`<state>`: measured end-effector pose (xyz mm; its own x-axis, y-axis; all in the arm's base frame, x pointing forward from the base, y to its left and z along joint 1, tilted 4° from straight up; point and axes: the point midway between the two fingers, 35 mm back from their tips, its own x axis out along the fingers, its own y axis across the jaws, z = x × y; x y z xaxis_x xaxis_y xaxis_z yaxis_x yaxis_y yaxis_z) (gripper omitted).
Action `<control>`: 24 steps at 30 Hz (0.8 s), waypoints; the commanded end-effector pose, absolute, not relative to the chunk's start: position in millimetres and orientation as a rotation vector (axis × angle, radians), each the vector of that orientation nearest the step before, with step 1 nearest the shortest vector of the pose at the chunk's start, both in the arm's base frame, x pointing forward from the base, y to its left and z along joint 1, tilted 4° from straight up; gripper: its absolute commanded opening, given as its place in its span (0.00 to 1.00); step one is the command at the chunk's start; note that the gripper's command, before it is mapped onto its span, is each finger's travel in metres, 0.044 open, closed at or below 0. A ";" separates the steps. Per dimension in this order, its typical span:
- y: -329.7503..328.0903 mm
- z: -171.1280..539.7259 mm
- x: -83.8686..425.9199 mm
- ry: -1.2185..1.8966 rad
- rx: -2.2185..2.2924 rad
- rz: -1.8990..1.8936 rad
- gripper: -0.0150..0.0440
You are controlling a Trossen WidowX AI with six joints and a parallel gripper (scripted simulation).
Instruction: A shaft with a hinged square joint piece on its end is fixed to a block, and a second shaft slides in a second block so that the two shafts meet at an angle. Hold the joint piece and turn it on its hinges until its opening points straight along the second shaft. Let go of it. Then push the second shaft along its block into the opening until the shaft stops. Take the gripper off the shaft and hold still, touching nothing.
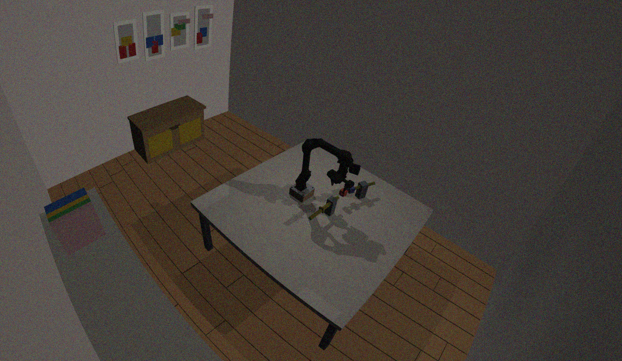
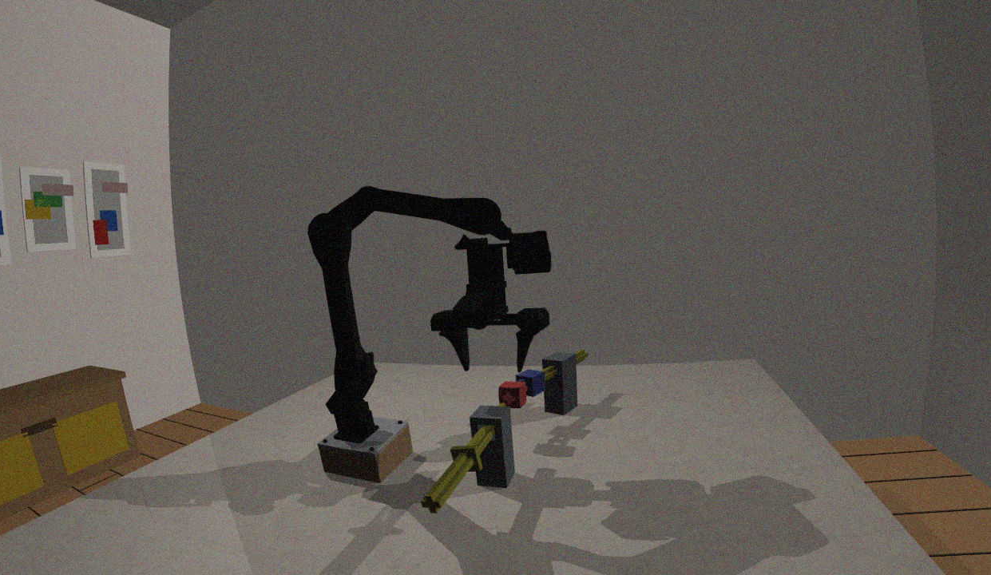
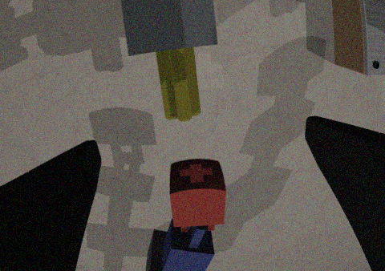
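Black gripper (image 1: 341,183) (image 2: 493,369) (image 3: 204,139): wide, nothing held | red joint piece (image 1: 343,193) (image 2: 512,394) (image 3: 198,207): cross-shaped opening unfilled | sliding yellow shaft (image 1: 316,214) (image 2: 452,472) (image 3: 179,91): through its block, end apart from opening

Behind your counter (image 1: 259,233) (image 2: 198,521), you have a brown cabinet (image 1: 169,114) (image 2: 62,390) with yellow door panels, standing on the plank floor (image 1: 223,287) (image 2: 941,500). Framed pictures (image 1: 153,35) (image 2: 48,207) of coloured blocks hang on the pale wall (image 1: 79,89) (image 2: 77,93) above it; from the top view, you count four.
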<state>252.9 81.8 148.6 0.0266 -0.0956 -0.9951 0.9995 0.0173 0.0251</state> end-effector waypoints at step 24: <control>76.7 69.3 256.0 1.089 1.184 -1.267 1.00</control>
<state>257.3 78.8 82.4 0.0284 -0.0969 -0.9949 0.9982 -0.0506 0.0334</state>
